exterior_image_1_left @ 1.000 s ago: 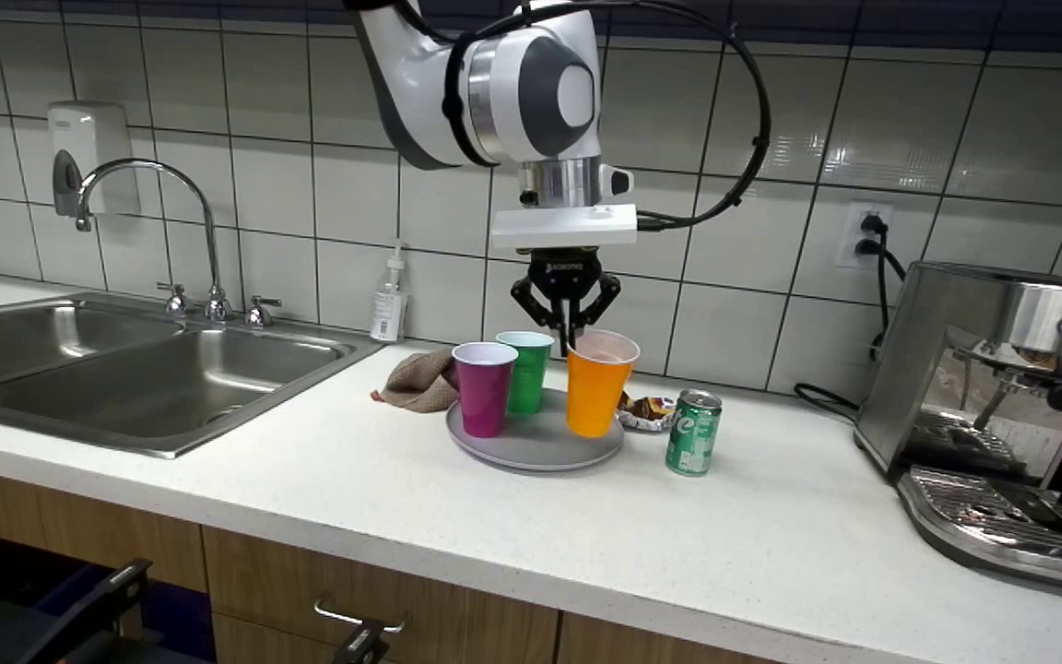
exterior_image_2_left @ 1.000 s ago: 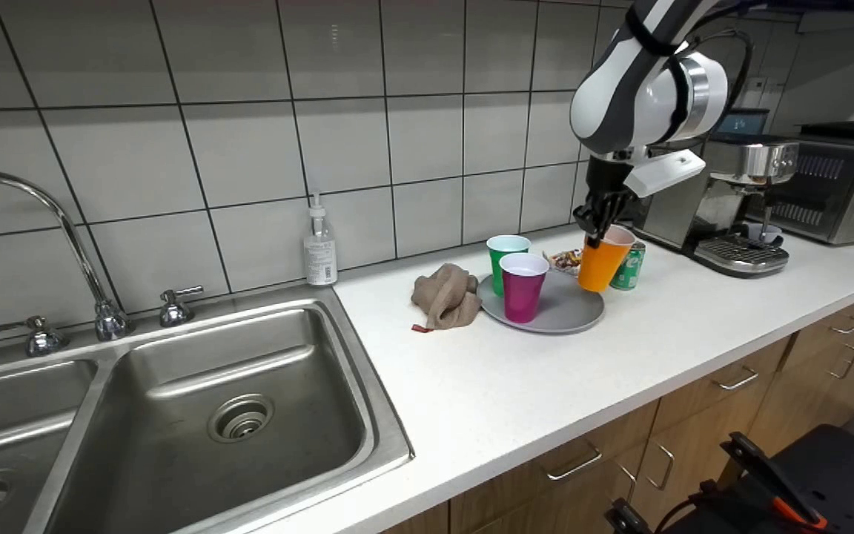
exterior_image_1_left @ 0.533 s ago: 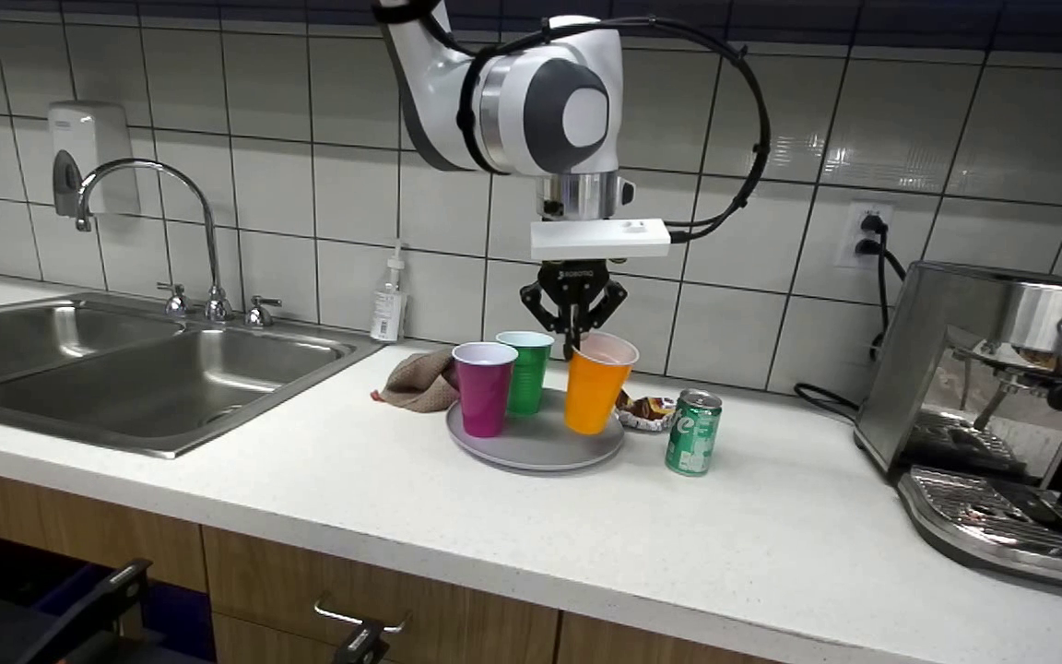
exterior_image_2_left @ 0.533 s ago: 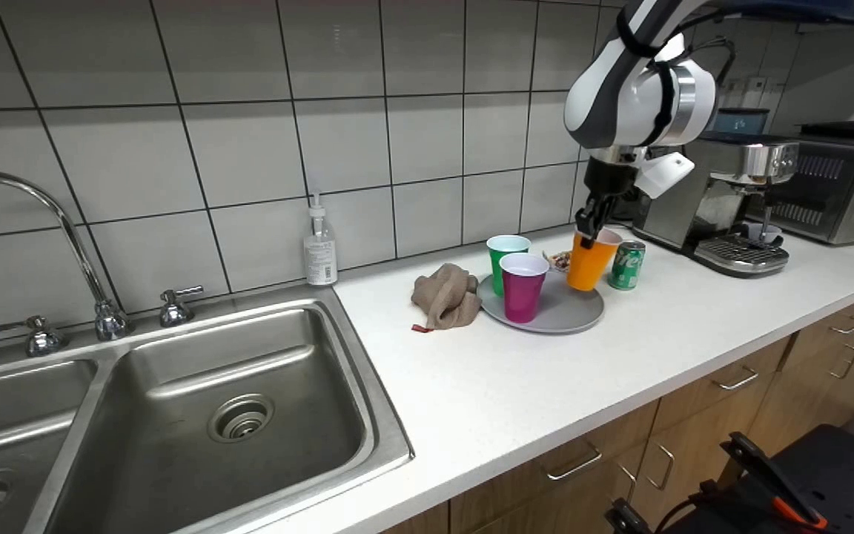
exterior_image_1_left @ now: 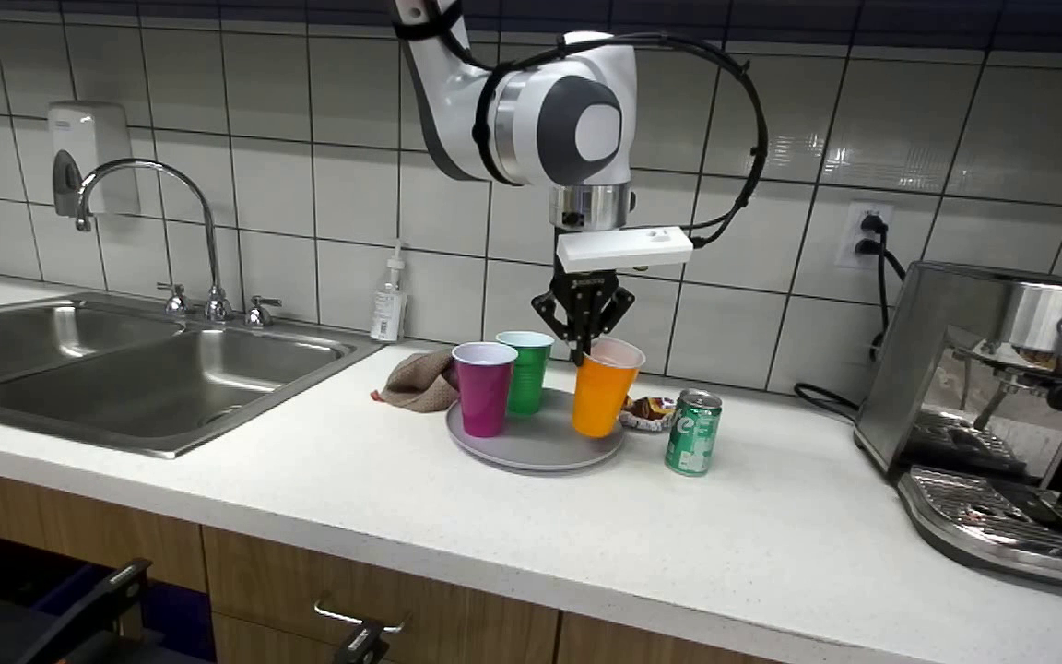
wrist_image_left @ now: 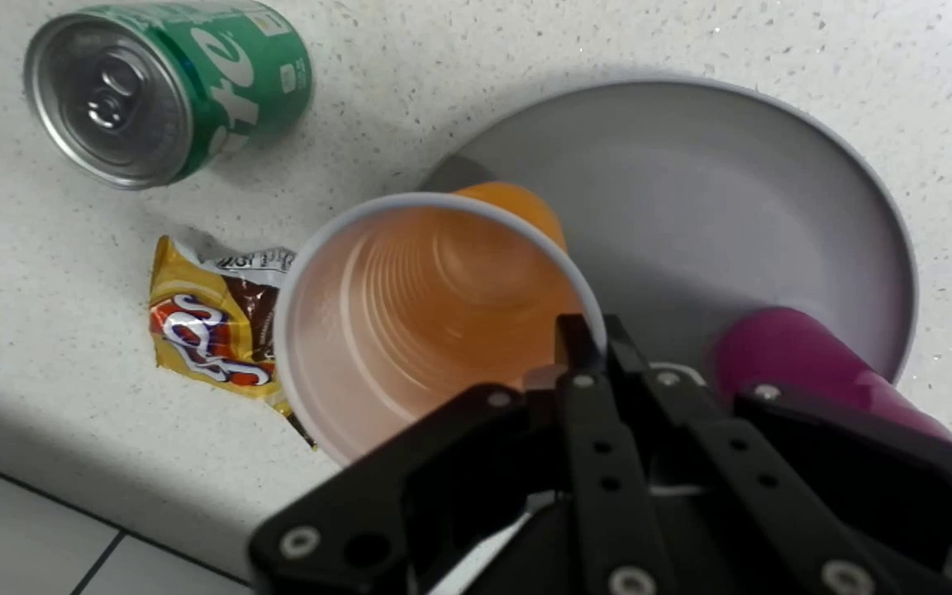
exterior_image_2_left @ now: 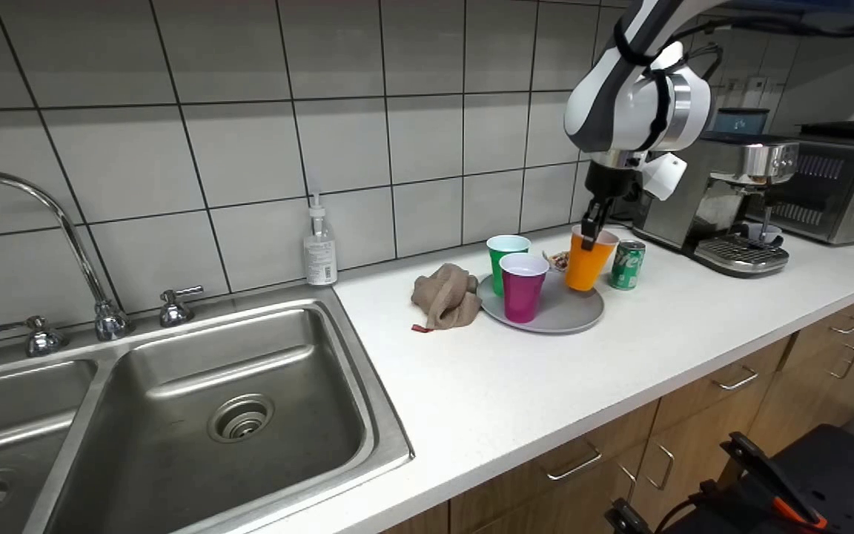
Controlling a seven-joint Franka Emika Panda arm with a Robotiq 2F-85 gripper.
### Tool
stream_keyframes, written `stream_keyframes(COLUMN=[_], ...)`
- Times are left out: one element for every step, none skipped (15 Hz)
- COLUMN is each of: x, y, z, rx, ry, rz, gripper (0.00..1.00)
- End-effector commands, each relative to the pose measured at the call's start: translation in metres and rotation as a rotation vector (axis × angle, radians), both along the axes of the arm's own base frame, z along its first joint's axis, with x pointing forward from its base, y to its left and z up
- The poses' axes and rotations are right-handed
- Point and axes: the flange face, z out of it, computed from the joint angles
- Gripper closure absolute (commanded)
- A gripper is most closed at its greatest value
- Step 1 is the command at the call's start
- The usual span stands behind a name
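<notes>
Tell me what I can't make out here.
Green cup, wrist view: mostly hidden behind the gripper.
Snack wrapper, wrist view: partly covered by the orange cup.
Purple cup, both exterior views: inside bottom hidden by its near wall.
Bottle, both exterior views: label print too small.
Arm, both exterior views: cut by the top edge.

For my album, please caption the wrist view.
A black gripper pinches an orange cup by its rim, near a gray plate, magenta cup, yellow packet and green can.

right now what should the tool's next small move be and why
Probably straighten the orange cup slightly before letting go: the tool pinches its rim, and the cup leans in both exterior views. I can't tell whether its base touches the gray plate.
</notes>
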Motion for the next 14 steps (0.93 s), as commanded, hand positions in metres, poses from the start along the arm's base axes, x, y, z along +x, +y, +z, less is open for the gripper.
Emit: stream_keyframes(x=[0.006,0.006,0.006,0.006,0.006,0.007,0.007,0.007,0.008,0.008,0.008,0.008,0.009,0.009], y=[-0.001,0.001,0.002,0.003,0.004,0.007,0.009,0.010,0.012,0.013,0.013,0.014,0.015,0.015], z=[-0.002,-0.004,-0.006,-0.007,-0.009,-0.011,-0.012,-0.014,-0.015,-0.016,-0.017,-0.018,-0.018,-0.018], rx=[-0.012,-0.015,-0.017,-0.020,-0.023,-0.026,-0.027,-0.029,-0.031,-0.033,-0.036,-0.038,-0.042,-0.046], ry=[-0.001,0.001,0.004,0.004,0.007,0.007,0.010,0.011,0.012,0.015,0.015,0.016,0.014,0.013], rz=[0.070,0.080,0.089,0.097,0.104,0.113,0.120,0.128,0.133,0.138,0.144,0.147,0.152,0.155], gripper=[0.99,0.99,0.99,0.99,0.99,0.99,0.99,0.99,0.99,0.99,0.99,0.99,0.99,0.99])
